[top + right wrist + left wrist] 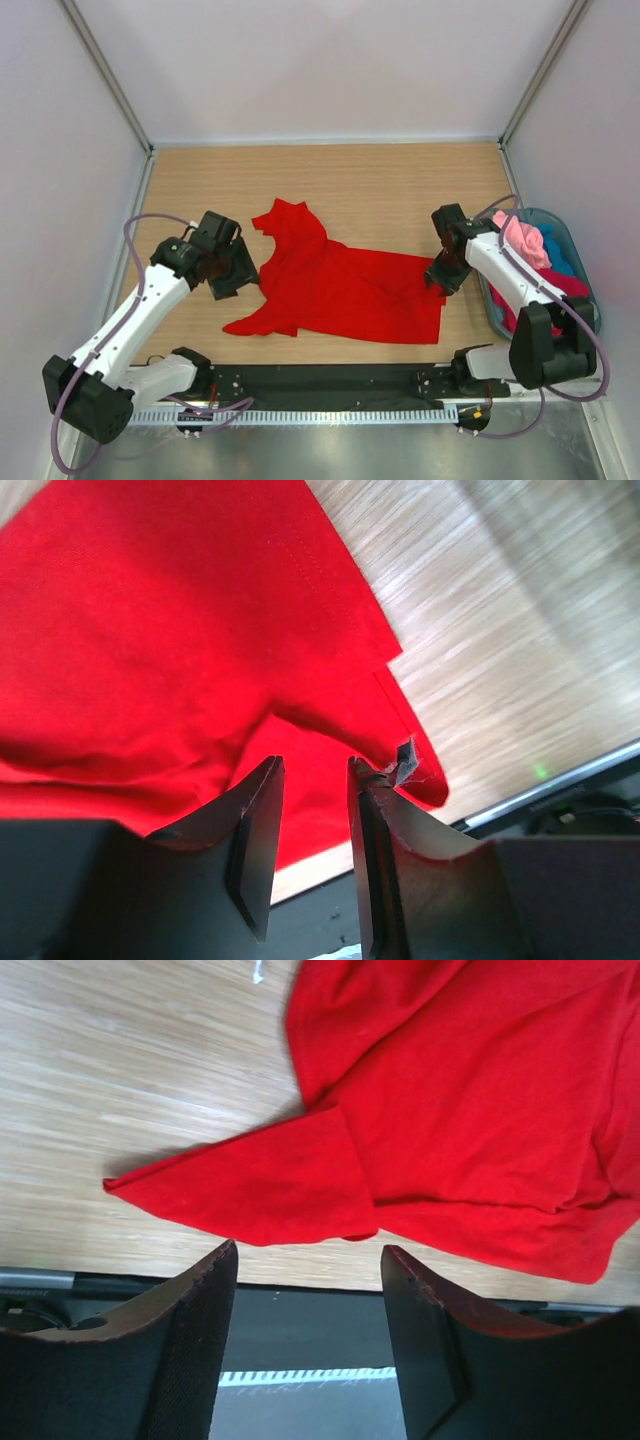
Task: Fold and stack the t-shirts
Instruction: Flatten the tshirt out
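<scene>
- Two arms flank the red t-shirt (340, 285), which lies rumpled on the wooden table (400, 190), a little nearer the arms than the back wall. A pink tee (520, 238) and a teal tee (556, 250) wait in the basket (590, 290) at far right.
- Its long axis runs left to right, the left end angled away from the arms. A stitched hem shows at the right end, so I'd judge the collar end points left.
- The left gripper (305, 1250) hangs just off the left edge, jaws wide and empty, with a pointed sleeve flap lying just beyond its tips.
- The right gripper (312, 763) sits right over the hem corner, jaws narrow — whether they pinch the raised ridge of cloth, I cannot tell.
- Each arm is nearest its own end, so any flattening pull would run along that long axis.
</scene>
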Tool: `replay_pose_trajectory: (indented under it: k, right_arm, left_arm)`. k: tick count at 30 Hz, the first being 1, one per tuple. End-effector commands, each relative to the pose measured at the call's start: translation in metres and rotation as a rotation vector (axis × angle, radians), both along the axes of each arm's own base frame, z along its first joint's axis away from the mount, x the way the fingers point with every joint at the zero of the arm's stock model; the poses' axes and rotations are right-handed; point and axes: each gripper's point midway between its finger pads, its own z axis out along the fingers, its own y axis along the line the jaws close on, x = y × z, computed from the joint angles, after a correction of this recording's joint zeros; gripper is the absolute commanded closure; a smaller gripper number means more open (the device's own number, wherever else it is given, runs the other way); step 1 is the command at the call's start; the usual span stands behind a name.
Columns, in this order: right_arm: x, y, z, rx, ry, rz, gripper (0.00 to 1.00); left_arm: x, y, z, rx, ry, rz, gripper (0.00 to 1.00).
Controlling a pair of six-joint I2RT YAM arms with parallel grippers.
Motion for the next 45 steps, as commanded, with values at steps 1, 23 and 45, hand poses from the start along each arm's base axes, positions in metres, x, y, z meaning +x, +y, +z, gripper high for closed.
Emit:
replay_pose_trajectory:
  k: [1, 23, 45]
  right_arm:
    - [0.013, 0.009, -0.015, 0.037, -0.016, -0.058, 0.61]
    - [-0.002, 0.021, -0.043, -0.16, 0.16, -0.159, 0.54]
    - [0.032, 0.013, -0.019, -0.236, 0.082, -0.08, 0.99]
  left_arm:
    - [0.007, -0.014, 0.015, -0.074, -0.034, -0.035, 0.37]
    - [-0.018, 0.001, -0.045, -0.131, 0.107, 0.026, 0.26]
    - [-0.041, 0.041, -0.078, 0.002, 0.303, 0.203, 0.21]
